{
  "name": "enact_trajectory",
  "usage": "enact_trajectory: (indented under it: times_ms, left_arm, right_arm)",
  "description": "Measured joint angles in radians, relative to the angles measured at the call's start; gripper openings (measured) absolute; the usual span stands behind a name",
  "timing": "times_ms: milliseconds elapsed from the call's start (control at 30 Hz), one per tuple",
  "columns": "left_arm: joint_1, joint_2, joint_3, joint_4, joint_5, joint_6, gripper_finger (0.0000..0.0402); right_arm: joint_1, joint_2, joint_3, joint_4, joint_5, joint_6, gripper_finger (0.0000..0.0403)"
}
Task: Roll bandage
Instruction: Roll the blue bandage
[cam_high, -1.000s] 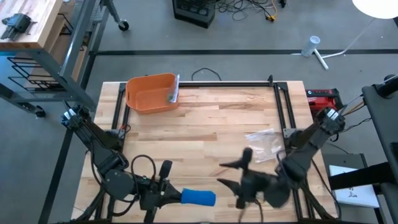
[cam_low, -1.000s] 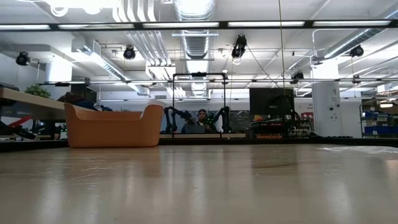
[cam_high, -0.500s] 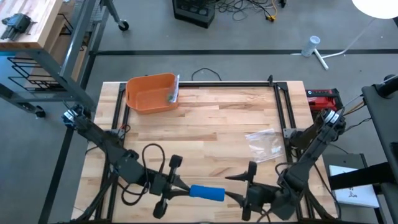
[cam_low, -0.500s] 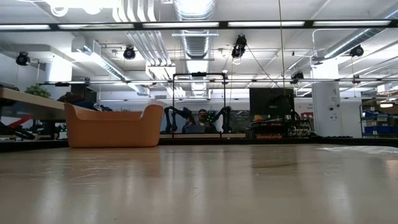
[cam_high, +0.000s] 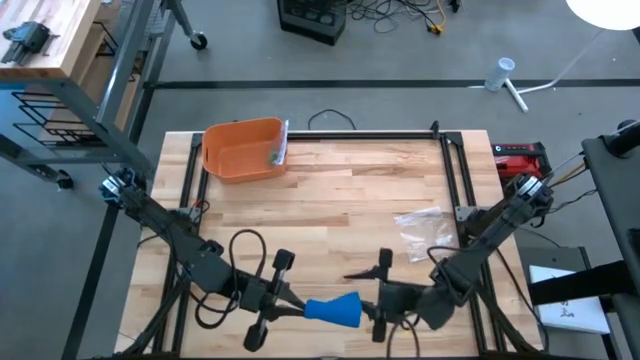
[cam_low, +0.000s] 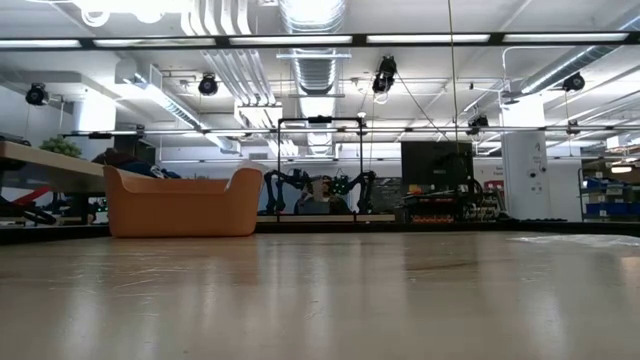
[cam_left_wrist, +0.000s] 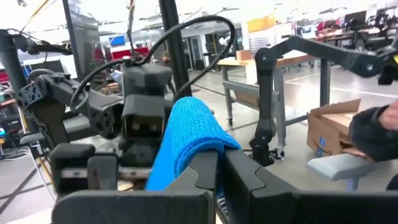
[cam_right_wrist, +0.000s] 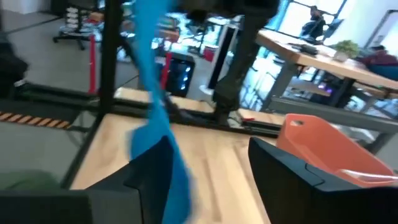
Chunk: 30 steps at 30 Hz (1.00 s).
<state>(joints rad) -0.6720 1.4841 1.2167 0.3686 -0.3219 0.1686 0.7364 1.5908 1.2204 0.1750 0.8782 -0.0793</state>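
A blue bandage (cam_high: 333, 311), partly rolled, is held near the table's near edge between my two grippers. My left gripper (cam_high: 292, 303) is shut on its left end. Its right end flares out toward my right gripper (cam_high: 372, 300), which is open, with one finger at that end and the other beyond its far side. In the left wrist view the bandage (cam_left_wrist: 186, 134) sticks out past my fingers. In the right wrist view a blue strip (cam_right_wrist: 152, 93) runs down beside one finger. The low view shows neither gripper nor bandage. My left gripper pinches the bandage's left end (cam_left_wrist: 198, 163) between its two fingers. The fingers lie level and come from the table's left, along the bandage. The bandage sticks out level toward the right and looks clear of the table. My right gripper has the blue strip lying along one finger (cam_right_wrist: 155, 177); whether they touch, I cannot tell.
An orange bin (cam_high: 243, 150) stands at the far left and also shows in the low view (cam_low: 180, 203). A clear plastic bag (cam_high: 428, 232) lies at the right. Black frame rails (cam_high: 455, 175) run along the table's sides.
My left gripper has carried the bandage slightly toward the table's right along the near edge, then kept almost still. My right gripper has drawn toward the table's left, up to the bandage's right end. That end now flares out wider than before.
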Motion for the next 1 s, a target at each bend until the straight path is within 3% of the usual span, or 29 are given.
enact_trajectory:
  times_ms: [200, 433, 633, 833, 1000]
  left_arm:
    - [0.0, 0.0, 0.0, 0.041, 0.0, -0.004, 0.0]
    - [0.0, 0.0, 0.0, 0.05, 0.0, -0.023, 0.0]
    - [-0.001, 0.001, -0.004, 0.052, 0.037, -0.081, 0.0]
    - [-0.004, 0.005, -0.082, 0.134, 0.119, -0.157, 0.0]
    - [-0.005, 0.006, -0.185, 0.253, 0.183, -0.201, 0.0]
  right_arm:
    - [-0.033, 0.042, -0.002, 0.072, -0.147, -0.052, 0.0126]
    - [-0.045, 0.065, -0.002, 0.078, -0.153, -0.125, 0.0014]
    - [-0.044, 0.039, 0.002, 0.078, -0.005, -0.284, 0.0003]
    - [-0.046, -0.003, 0.05, 0.1, 0.152, -0.598, 0.0001]
    - [-0.058, -0.025, 0.142, 0.104, 0.177, -0.852, 0.0001]
